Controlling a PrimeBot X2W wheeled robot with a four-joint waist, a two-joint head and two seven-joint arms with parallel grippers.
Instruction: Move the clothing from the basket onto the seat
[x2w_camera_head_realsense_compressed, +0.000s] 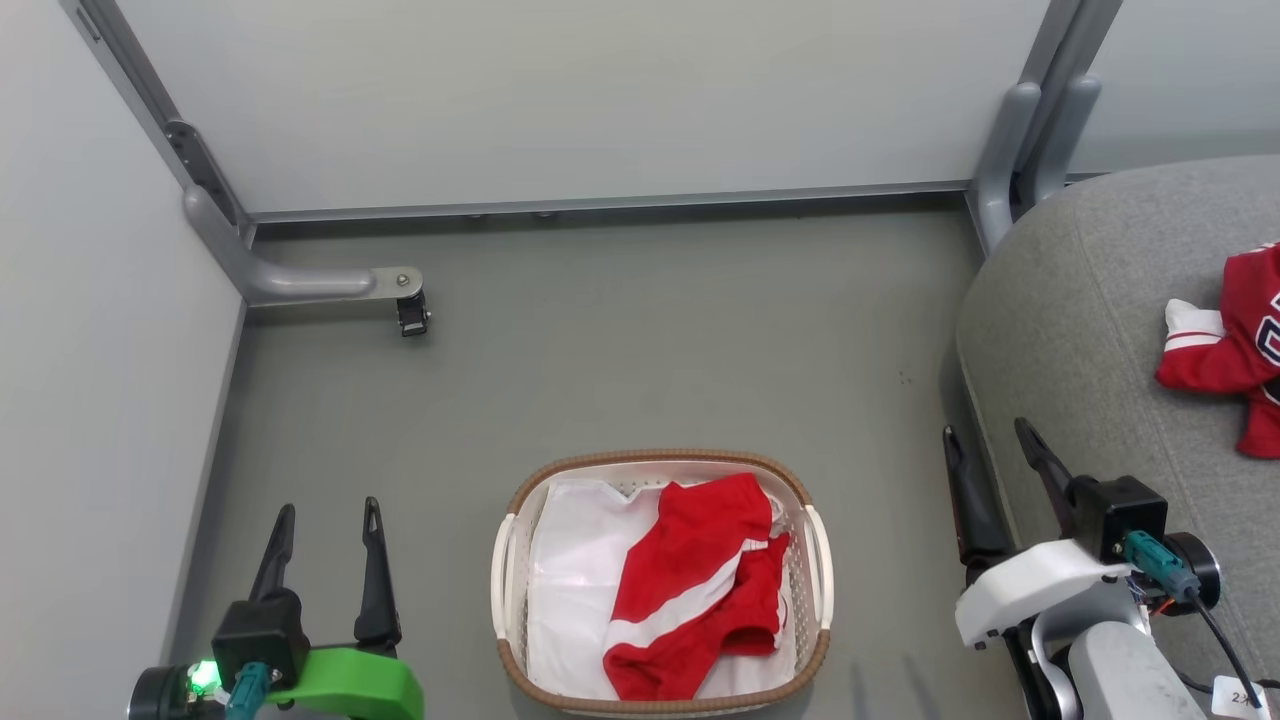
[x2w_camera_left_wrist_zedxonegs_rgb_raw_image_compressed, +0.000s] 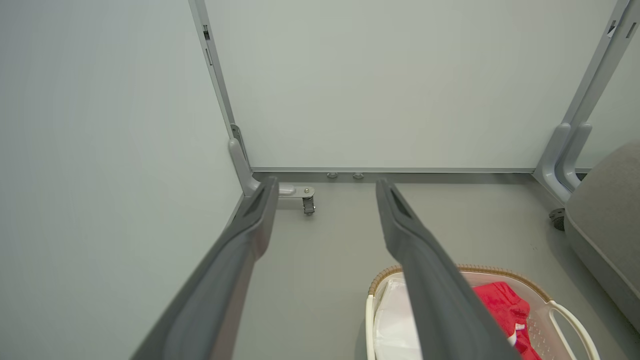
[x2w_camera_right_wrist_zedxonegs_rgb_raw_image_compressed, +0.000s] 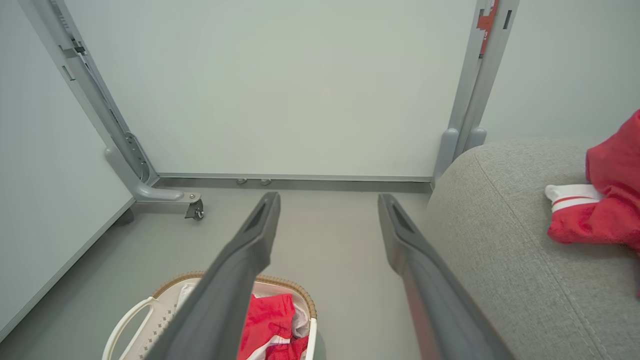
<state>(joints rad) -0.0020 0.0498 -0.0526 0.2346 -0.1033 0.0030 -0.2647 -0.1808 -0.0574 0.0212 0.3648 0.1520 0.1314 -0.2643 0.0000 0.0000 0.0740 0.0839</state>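
Red shorts (x2w_camera_head_realsense_compressed: 700, 565) in the basket (x2w_camera_head_realsense_compressed: 660, 457) lie between left claw (x2w_camera_head_realsense_compressed: 330, 505) and right claw (x2w_camera_head_realsense_compressed: 984, 427).

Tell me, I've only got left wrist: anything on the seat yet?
Observer: Yes. A red jersey lies on the seat, at the right edge of the head view.
Operator: What's left in the basket?
Observer: At least two garments: red shorts with a white stripe, on a white garment, in the right half of the basket.
Operator: Right arm?
Observer: The right fingers are open and empty, between the basket and the seat's edge.
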